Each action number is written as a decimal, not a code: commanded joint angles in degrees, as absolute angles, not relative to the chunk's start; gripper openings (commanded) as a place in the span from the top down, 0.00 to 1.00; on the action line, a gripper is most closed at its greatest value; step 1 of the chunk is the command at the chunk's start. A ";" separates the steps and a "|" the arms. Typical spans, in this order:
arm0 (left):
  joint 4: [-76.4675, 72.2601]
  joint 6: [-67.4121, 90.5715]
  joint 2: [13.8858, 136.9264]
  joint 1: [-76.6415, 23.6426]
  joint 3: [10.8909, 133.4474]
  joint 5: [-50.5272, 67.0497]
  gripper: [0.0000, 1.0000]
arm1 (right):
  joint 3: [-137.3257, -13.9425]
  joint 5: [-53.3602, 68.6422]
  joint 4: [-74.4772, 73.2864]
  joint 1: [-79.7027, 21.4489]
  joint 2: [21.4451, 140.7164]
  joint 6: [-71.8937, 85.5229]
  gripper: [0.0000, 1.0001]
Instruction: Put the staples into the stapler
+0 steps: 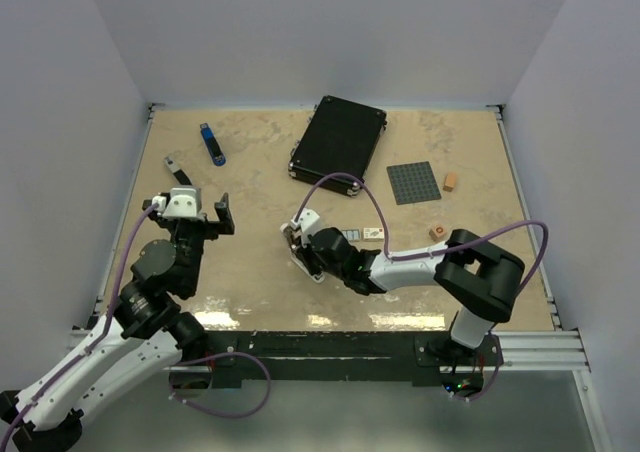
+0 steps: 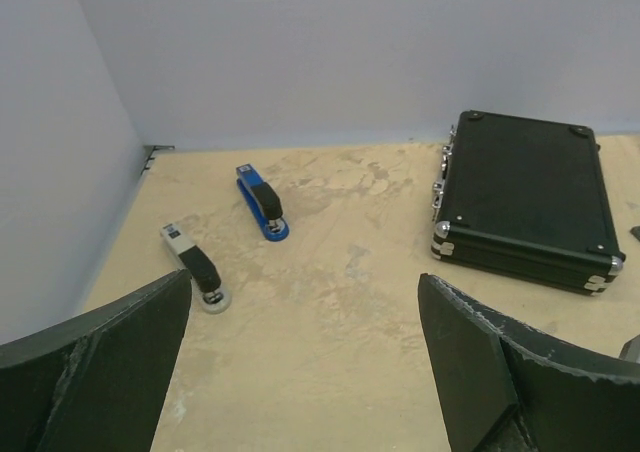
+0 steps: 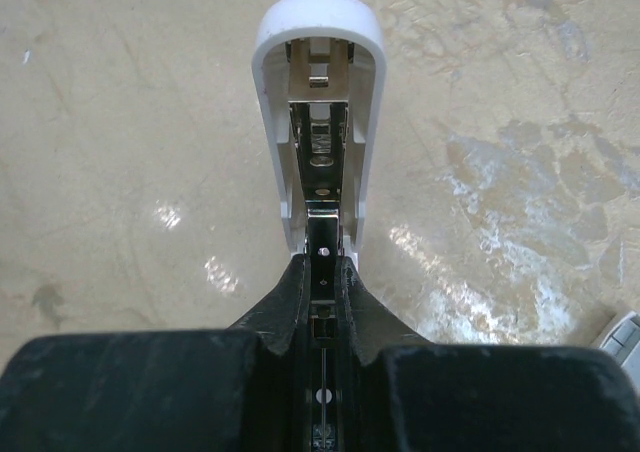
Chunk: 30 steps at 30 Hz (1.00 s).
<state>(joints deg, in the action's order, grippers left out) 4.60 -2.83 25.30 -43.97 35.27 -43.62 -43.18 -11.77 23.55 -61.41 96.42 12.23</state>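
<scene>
- The staples (image 1: 372,233), a small flat white box, are lying on the table (image 1: 250,282) just beside the right arm's forearm. Nothing is touching them, and I cannot tell whether the box is open.
- The white stapler (image 3: 320,122) is sitting near the middle of the table. Its white shell is lying swung open, with the metal channel showing down the middle.
- The right gripper (image 3: 322,272) is clamping its fingers on the narrow metal rail at the stapler's near end, so it is grasping the stapler and not the staples.
- Whether any strip is lying in the channel is too small to make out. Judging from the box lying apart, loading appears not yet done.
- The opening step is looking finished. What is left is taking a strip out of the box, laying it in the channel and closing the shell.
- The left gripper (image 2: 305,302) is hovering over the left side of the table with its fingers spread wide, carrying nothing, well apart from both stapler and box.
- Farther out, a blue stapler (image 2: 263,203) and a grey stapler (image 2: 195,267) are lying near the left wall, and a black case (image 2: 525,200) is lying toward the back.
</scene>
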 commanded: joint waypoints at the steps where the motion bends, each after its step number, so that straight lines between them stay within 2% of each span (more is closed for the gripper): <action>1: 5.19 -4.75 25.66 -42.98 34.90 -46.58 0.00 | -43.16 -16.26 34.87 -61.70 98.61 14.06 1.00; 8: 5.63 -3.87 25.58 -40.96 34.63 -44.65 0.00 | -41.57 -16.00 38.41 -62.58 100.55 11.69 0.99; 13: 5.89 -2.99 26.28 -38.68 34.80 -41.75 0.00 | -42.89 -17.31 35.43 -63.81 100.37 11.95 0.75; 24: 6.15 -1.41 26.98 -35.07 34.72 -37.53 0.00 | -45.26 -19.33 26.29 -63.98 92.03 13.80 0.50; 27: 6.24 -1.32 26.89 -35.07 34.72 -37.62 0.00 | -46.49 -22.40 20.32 -63.98 87.90 16.16 0.38; 28: 6.24 -1.23 26.89 -34.98 34.80 -37.62 0.00 | -47.97 -23.89 15.26 -63.64 86.76 18.26 0.27; 30: 6.24 -1.14 26.89 -34.98 34.80 -37.70 0.00 | -50.44 -26.88 8.47 -62.93 84.65 21.08 0.14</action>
<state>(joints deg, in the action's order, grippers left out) 5.76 -2.09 26.74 -35.31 34.85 -38.33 -44.69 -19.57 20.49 -63.75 89.43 15.35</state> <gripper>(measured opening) 0.997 0.758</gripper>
